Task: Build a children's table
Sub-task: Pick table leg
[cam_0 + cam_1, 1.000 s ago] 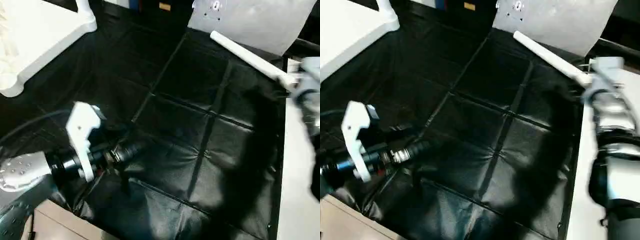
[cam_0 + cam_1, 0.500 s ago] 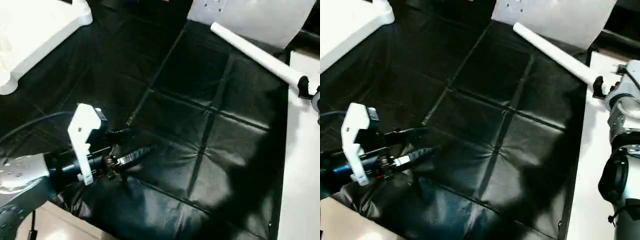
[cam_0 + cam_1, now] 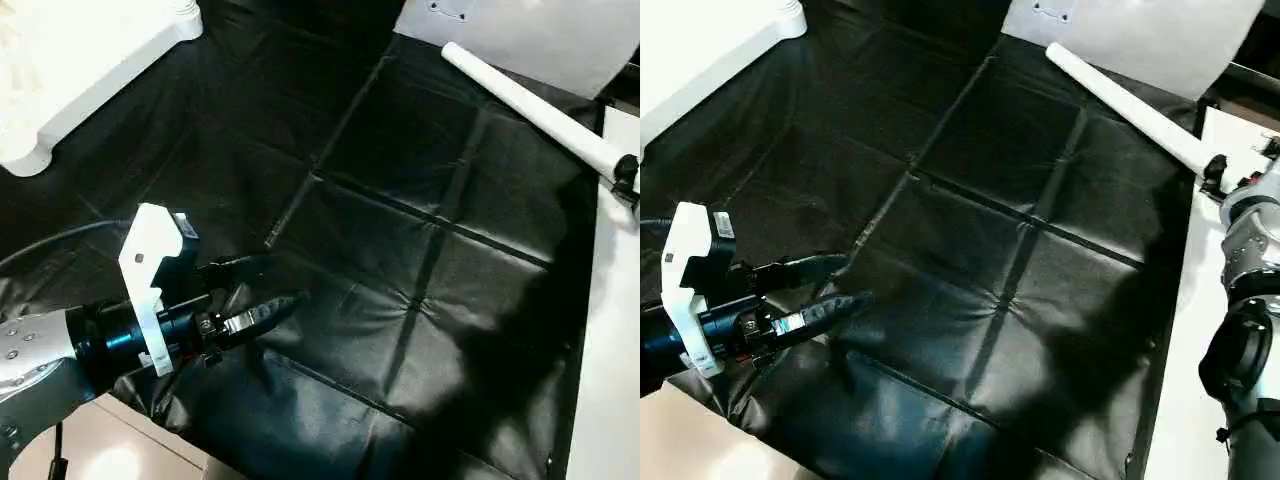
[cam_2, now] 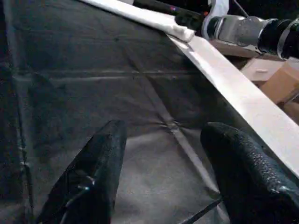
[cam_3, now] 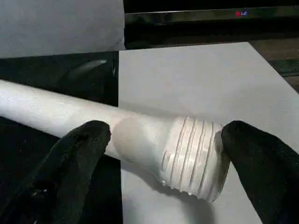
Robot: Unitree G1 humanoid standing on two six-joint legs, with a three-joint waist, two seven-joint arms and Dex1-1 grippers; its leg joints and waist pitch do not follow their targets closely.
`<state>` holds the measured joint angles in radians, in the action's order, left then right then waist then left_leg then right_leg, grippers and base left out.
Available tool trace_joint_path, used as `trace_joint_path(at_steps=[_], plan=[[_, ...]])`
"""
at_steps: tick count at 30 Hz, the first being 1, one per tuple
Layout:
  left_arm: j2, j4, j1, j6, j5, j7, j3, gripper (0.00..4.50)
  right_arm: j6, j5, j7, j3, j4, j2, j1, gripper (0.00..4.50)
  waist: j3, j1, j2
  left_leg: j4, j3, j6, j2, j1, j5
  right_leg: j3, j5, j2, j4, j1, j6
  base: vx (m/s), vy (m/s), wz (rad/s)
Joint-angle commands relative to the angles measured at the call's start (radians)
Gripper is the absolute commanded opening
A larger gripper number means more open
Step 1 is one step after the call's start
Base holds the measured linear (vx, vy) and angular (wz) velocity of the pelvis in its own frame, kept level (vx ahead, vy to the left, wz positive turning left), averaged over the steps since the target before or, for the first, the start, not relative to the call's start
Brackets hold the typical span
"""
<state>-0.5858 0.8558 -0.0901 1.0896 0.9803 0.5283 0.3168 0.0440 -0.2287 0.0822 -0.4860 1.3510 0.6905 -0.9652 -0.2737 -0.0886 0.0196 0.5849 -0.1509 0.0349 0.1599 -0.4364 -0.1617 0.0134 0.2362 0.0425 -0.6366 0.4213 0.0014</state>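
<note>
One white tapered leg [image 3: 530,105] lies slanted across the far right of the black mat [image 3: 400,250]. Its threaded end [image 5: 194,158] rests on the white board and sits between the fingers of my right gripper [image 5: 166,130]. That gripper is open wide and straddles the end without clamping it. The white table top [image 3: 60,60] lies at the far left, with a corner socket [image 3: 25,160] showing. My left gripper [image 3: 280,280] hovers low over the mat's near left part, open and holding nothing. The leg [image 4: 140,14] and the right gripper also appear far off in the left wrist view.
A white board [image 3: 615,350] borders the mat on the right. A grey sheet [image 3: 540,30] lies beyond the mat's far edge. Cardboard boxes [image 4: 271,79] stand past the board. A black cable [image 3: 60,245] loops by my left forearm.
The whole picture has shifted, so the camera moved. My right gripper, blurred a second ago, now rests steady around the leg's threaded end. The left gripper stays open over the mat.
</note>
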Motion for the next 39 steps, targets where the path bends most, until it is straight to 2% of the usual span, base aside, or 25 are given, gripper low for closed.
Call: trace_joint_path(at_steps=[1, 9, 11, 13, 15, 20, 23, 25, 28, 29, 30, 32, 33, 36, 37, 38, 39], plan=[[-0.016, 0.025, 0.005, 0.015, 0.017, -0.008, 0.013, 3.12, -0.01, -0.011, -0.017, -0.027, 0.014, 0.022, 0.03, 4.5, 0.065, -0.005, 0.0, -0.052, 0.0, -0.044, 0.038, 0.041, -0.019, 0.028, -0.191, 0.06, 0.054, -0.053, -0.275, 0.0, 0.0, 0.0], [-0.049, 0.006, -0.007, 0.015, 0.063, -0.029, 0.011, 3.12, -0.043, -0.039, 0.013, -0.073, 0.015, 0.024, 0.051, 4.5, 0.064, -0.014, -0.008, -0.055, 0.003, -0.01, 0.038, 0.043, -0.04, 0.026, -0.182, 0.059, 0.056, -0.053, -0.26, 0.0, 0.0, 0.0], [-0.052, 0.004, -0.009, 0.015, 0.07, -0.033, 0.01, 3.12, -0.057, -0.056, 0.041, -0.085, 0.014, 0.017, 0.053, 4.5, 0.063, -0.014, -0.007, -0.055, 0.003, -0.01, 0.037, 0.042, -0.038, 0.026, -0.187, 0.059, 0.057, -0.054, -0.259, 0.0, 0.0, 0.0], [-0.057, 0.002, -0.008, 0.012, 0.078, -0.038, 0.009, 3.12, -0.072, -0.067, 0.073, -0.096, 0.014, 0.007, 0.053, 4.5, 0.064, -0.015, -0.009, -0.055, 0.004, -0.011, 0.038, 0.042, -0.042, 0.026, -0.184, 0.06, 0.057, -0.055, -0.259, 0.0, 0.0, 0.0], [-0.059, 0.001, -0.008, 0.011, 0.081, -0.04, 0.007, 3.12, -0.079, -0.068, 0.095, -0.096, 0.014, 0.001, 0.054, 4.5, 0.064, -0.015, -0.007, -0.056, 0.005, -0.01, 0.038, 0.04, -0.041, 0.026, -0.181, 0.061, 0.058, -0.057, -0.259, 0.0, 0.0, 0.0], [-0.069, -0.002, -0.007, 0.003, 0.093, -0.047, -0.001, 3.12, -0.109, -0.062, 0.172, -0.086, 0.013, -0.016, 0.063, 4.5, 0.063, -0.009, -0.009, -0.058, 0.006, -0.009, 0.04, 0.04, -0.055, 0.026, -0.156, 0.063, 0.061, -0.057, -0.27, 0.0, 0.0, 0.0], [-0.075, -0.005, -0.01, 0.001, 0.101, -0.051, -0.005, 3.12, -0.134, -0.028, 0.252, -0.053, 0.011, -0.021, 0.068, 4.5, 0.063, -0.008, -0.009, -0.058, 0.006, -0.016, 0.041, 0.042, -0.059, 0.026, -0.133, 0.065, 0.064, -0.056, -0.281, 0.0, 0.0, 0.0], [-0.081, -0.003, -0.011, 0.001, 0.106, -0.052, -0.001, 3.12, -0.155, -0.004, 0.325, -0.021, 0.009, -0.016, 0.065, 4.5, 0.062, -0.007, -0.002, -0.059, 0.005, -0.021, 0.041, 0.041, -0.064, 0.027, -0.112, 0.066, 0.067, -0.057, -0.284, 0.0, 0.0, 0.0], [-0.088, -0.001, -0.009, 0.001, 0.113, -0.054, 0.004, 3.12, -0.177, 0.017, 0.406, 0.012, 0.006, -0.008, 0.059, 4.5, 0.065, -0.007, -0.007, -0.056, 0.006, -0.037, 0.042, 0.041, -0.035, 0.028, -0.13, 0.068, 0.063, -0.056, -0.302, 0.0, 0.0, 0.0], [-0.095, 0.001, -0.004, -0.002, 0.121, -0.057, 0.008, 3.12, -0.195, 0.039, 0.502, 0.044, 0.0, 0.003, 0.054, 4.5, 0.069, -0.004, 0.002, -0.053, 0.004, -0.052, 0.041, 0.038, -0.022, 0.028, -0.155, 0.064, 0.061, -0.06, -0.313, 0.0, 0.0, 0.0], [-0.1, 0.002, 0.0, -0.004, 0.128, -0.059, 0.011, 3.12, -0.211, 0.057, 0.585, 0.071, -0.004, 0.013, 0.05, 4.5, 0.068, -0.007, 0.001, -0.053, 0.005, -0.057, 0.041, 0.035, -0.011, 0.028, -0.167, 0.065, 0.06, -0.062, -0.315, 0.0, 0.0, 0.0], [-0.103, 0.003, 0.003, -0.006, 0.132, -0.061, 0.013, 3.12, -0.222, 0.069, 0.639, 0.088, -0.007, 0.02, 0.047, 4.5, 0.068, -0.01, 0.0, -0.05, 0.004, -0.075, 0.042, 0.034, 0.012, 0.026, -0.194, 0.062, 0.057, -0.063, -0.322, 0.0, 0.0, 0.0], [-0.107, 0.004, 0.006, -0.009, 0.136, -0.064, 0.011, 3.12, -0.237, 0.085, 0.742, 0.116, -0.016, 0.036, 0.043, 4.5, 0.067, -0.009, -0.002, -0.05, 0.003, -0.082, 0.044, 0.033, 0.013, 0.026, -0.192, 0.063, 0.057, -0.063, -0.33, 0.0, 0.0, 0.0], [-0.106, -0.001, 0.002, -0.016, 0.134, -0.066, -0.001, 3.12, -0.279, 0.071, 0.931, 0.139, -0.043, 0.074, 0.008, 4.5, 0.069, -0.007, -0.002, -0.046, 0.004, -0.114, 0.048, 0.033, 0.023, 0.026, -0.199, 0.066, 0.055, -0.063, -0.355, 0.0, 0.0, 0.0], [-0.106, -0.001, 0.002, -0.017, 0.133, -0.066, -0.002, 3.12, -0.28, 0.071, 0.936, 0.14, -0.043, 0.075, 0.007, 4.5, 0.069, -0.008, -0.003, -0.045, 0.003, -0.119, 0.048, 0.034, 0.023, 0.027, -0.194, 0.068, 0.055, -0.062, -0.361, 0.0, 0.0, 0.0], [-0.104, -0.002, 0.0, -0.018, 0.131, -0.066, -0.006, 3.12, -0.281, 0.068, 0.955, 0.142, -0.048, 0.08, 0.001, 4.5, 0.069, -0.009, -0.008, -0.045, 0.003, -0.127, 0.052, 0.036, 0.023, 0.027, -0.18, 0.071, 0.055, -0.06, -0.372, 0.0, 0.0, 0.0], [-0.101, -0.003, -0.002, -0.02, 0.129, -0.066, -0.01, 3.12, -0.286, 0.064, 0.973, 0.142, -0.054, 0.086, -0.007, 4.5, 0.069, -0.009, -0.007, -0.044, 0.002, -0.134, 0.054, 0.039, 0.024, 0.027, -0.17, 0.07, 0.056, -0.058, -0.381, 0.0, 0.0, 0.0]])
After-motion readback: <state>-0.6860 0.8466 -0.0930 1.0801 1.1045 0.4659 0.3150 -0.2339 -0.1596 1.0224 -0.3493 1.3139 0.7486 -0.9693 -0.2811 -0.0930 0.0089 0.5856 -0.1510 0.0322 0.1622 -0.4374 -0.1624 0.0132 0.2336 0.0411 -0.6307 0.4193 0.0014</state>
